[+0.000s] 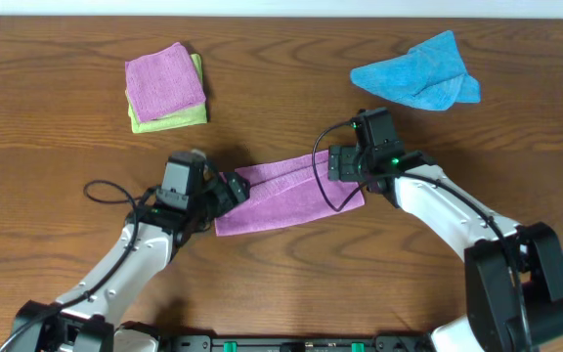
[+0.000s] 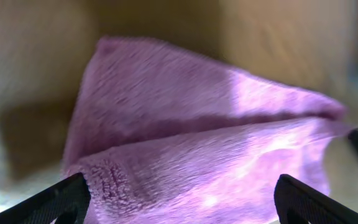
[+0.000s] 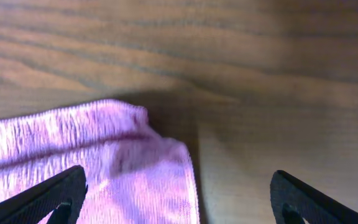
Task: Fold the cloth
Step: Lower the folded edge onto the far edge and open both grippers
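Note:
A purple cloth [image 1: 286,193] lies folded into a long strip at the middle of the wooden table. My left gripper [image 1: 229,190] is open at the strip's left end; in the left wrist view the cloth [image 2: 197,155] fills the space between the fingers [image 2: 182,202]. My right gripper [image 1: 335,164] is open over the strip's right end. In the right wrist view the cloth's corner [image 3: 123,168] lies between the fingers [image 3: 179,199], toward the left one, with bare wood on the right.
A folded pink cloth [image 1: 164,83] rests on a folded green cloth [image 1: 179,117] at the back left. A crumpled blue cloth [image 1: 418,73] lies at the back right. Black cables trail near both arms.

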Controlling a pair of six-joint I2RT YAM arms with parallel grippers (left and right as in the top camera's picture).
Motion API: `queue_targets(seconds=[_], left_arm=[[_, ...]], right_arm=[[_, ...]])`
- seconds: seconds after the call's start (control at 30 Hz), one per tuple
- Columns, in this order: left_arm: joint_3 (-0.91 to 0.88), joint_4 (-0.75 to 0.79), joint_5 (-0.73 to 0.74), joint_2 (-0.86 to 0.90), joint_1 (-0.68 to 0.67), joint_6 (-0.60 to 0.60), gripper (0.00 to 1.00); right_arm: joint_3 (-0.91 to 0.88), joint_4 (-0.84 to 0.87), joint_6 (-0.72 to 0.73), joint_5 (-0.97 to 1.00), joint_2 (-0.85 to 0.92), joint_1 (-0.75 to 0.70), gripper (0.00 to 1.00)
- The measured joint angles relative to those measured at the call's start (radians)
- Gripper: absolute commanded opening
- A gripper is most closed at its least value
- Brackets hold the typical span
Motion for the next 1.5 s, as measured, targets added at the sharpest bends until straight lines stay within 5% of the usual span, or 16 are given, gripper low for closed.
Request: queue_targets(seconds=[0.2, 0.33, 0.4, 0.5, 1.5], left_arm=[[0.101, -0.147, 0.046, 0.000, 0.001, 0.000, 0.95], [0.115, -0.285, 0.056, 0.000, 0.001, 0.010, 0.95], [0.115, -0.336, 0.060, 0.000, 0.001, 0.016, 0.95], [0.115, -0.367, 0.064, 0.000, 0.001, 0.020, 0.95], [0.115, -0.286, -0.089, 0.056, -0.161, -0.005, 0.95]], right_arm=[[0.019, -0.123, -0.002, -0.087, -0.107, 0.000, 0.89], [0.037, -0.181, 0.024, -0.138, -0.141, 0.011, 0.79], [0.037, -0.207, 0.042, -0.156, -0.141, 0.031, 0.34], [0.037, -0.201, 0.065, -0.165, -0.141, 0.075, 0.02], [-0.047, -0.135, 0.013, -0.094, 0.021, 0.145, 0.02]])
